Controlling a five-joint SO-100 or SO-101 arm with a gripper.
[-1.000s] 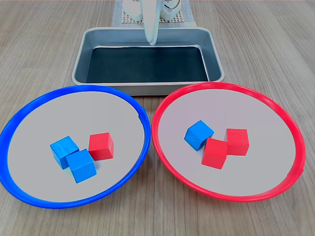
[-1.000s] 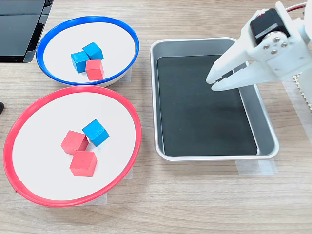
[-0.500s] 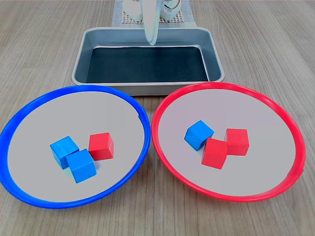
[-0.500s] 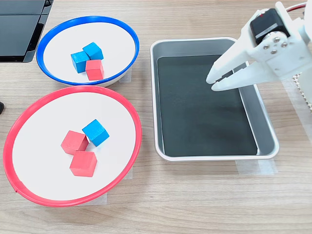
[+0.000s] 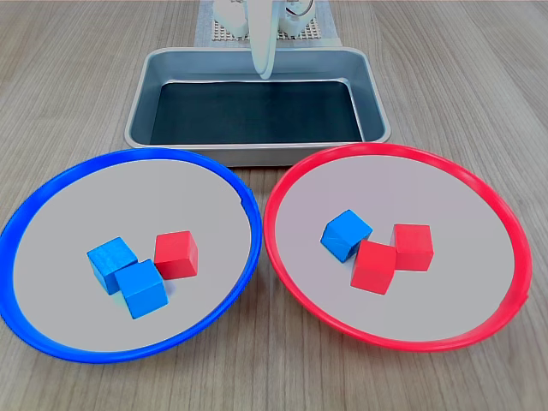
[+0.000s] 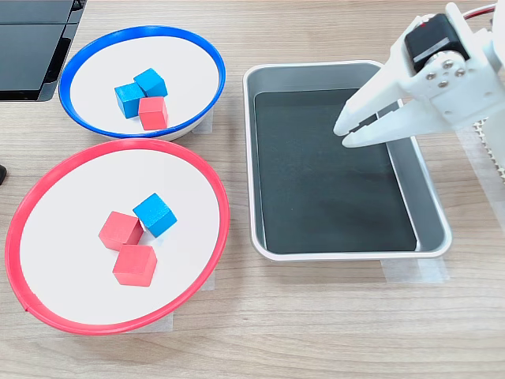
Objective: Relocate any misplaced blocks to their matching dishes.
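Note:
The blue-rimmed dish (image 5: 19, 218) (image 6: 142, 31) holds two blue blocks (image 5: 127, 276) and one red block (image 5: 175, 254) (image 6: 153, 113) beside them. Two red blocks (image 5: 392, 255) lie in the red-rimmed dish (image 5: 394, 149) (image 6: 118, 144), and a blue block (image 5: 346, 235) (image 6: 154, 214) touches one of them. My white gripper (image 5: 264, 70) (image 6: 345, 134) hangs over the silver tray, well away from both dishes. Its fingers are shut with nothing between them.
A rectangular silver tray (image 5: 141, 103) (image 6: 347, 254) with a dark floor stands behind the dishes in the first exterior view. In the second exterior view a black flat object (image 6: 31, 39) lies at the top left. The arm's base rests on a white mesh mat (image 5: 221, 32).

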